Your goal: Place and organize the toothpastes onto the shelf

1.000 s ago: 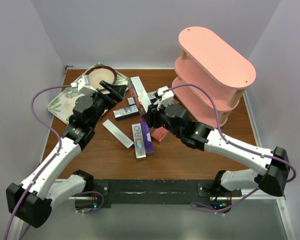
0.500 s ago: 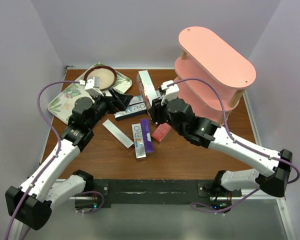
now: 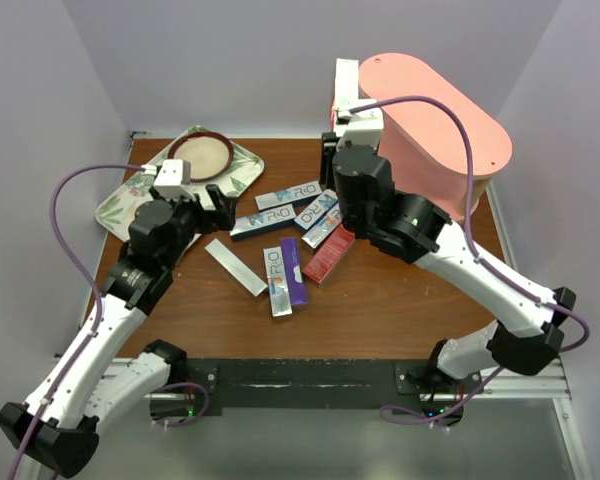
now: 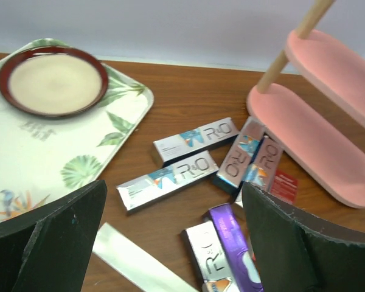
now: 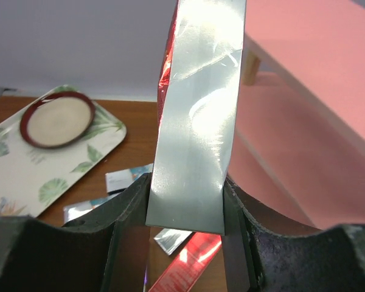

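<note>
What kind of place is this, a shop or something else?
Probably a robot test cell: plain walls box in a wooden table, two arms are bolted at its near edge, and toothpaste boxes lie scattered beside a pink shelf.

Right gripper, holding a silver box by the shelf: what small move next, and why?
Probably ease it rightward over a board of the pink shelf. The right gripper is shut on the silver toothpaste box, raised clear of the table, beside the shelf's left end, on no tier yet.
</note>
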Controlling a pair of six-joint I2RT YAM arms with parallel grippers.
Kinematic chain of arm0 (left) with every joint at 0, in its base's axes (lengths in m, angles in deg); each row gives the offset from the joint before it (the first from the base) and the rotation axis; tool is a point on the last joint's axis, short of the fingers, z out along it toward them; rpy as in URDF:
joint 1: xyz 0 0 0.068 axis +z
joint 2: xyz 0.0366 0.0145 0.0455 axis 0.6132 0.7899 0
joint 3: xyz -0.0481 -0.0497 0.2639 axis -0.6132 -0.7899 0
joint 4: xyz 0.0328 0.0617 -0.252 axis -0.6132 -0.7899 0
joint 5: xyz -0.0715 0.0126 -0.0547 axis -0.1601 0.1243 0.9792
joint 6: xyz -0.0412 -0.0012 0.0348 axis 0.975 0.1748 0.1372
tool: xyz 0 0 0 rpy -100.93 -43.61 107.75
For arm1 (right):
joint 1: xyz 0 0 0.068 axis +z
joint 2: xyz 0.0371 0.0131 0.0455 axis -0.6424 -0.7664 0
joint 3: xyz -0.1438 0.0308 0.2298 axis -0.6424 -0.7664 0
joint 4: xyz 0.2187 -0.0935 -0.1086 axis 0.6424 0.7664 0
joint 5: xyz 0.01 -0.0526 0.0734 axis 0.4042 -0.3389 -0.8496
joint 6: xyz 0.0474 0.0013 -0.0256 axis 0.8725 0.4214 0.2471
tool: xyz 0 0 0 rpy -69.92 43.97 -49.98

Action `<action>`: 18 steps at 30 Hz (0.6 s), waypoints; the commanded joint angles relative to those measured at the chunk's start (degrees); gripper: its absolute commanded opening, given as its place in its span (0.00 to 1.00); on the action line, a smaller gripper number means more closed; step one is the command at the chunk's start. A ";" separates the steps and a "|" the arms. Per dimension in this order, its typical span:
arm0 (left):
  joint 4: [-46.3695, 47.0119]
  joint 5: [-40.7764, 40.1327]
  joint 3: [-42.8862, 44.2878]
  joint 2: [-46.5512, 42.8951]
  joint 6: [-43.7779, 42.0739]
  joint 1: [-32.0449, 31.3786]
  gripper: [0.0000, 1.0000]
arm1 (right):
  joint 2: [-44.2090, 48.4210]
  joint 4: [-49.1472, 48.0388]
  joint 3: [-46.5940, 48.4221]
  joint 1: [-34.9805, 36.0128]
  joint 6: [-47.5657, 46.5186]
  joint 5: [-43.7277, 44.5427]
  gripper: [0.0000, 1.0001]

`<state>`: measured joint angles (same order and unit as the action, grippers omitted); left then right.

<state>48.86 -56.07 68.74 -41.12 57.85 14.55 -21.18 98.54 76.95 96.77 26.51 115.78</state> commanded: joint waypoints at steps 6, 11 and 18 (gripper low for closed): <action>-0.56 -8.18 -5.37 -2.77 -5.44 0.42 0.98 | -11.11 9.02 20.51 -10.11 -0.23 7.82 0.19; -0.39 -6.52 -6.60 -3.56 -5.18 0.42 0.98 | -19.27 16.75 31.78 -14.08 2.24 4.38 0.22; -0.56 -4.76 -6.86 -3.47 -4.82 0.68 0.99 | -23.60 20.46 39.97 -19.26 5.14 0.69 0.24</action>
<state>46.96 -62.00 62.25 -44.01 53.98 14.62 -45.05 117.16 112.46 79.48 29.05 118.12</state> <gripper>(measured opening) 0.983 0.457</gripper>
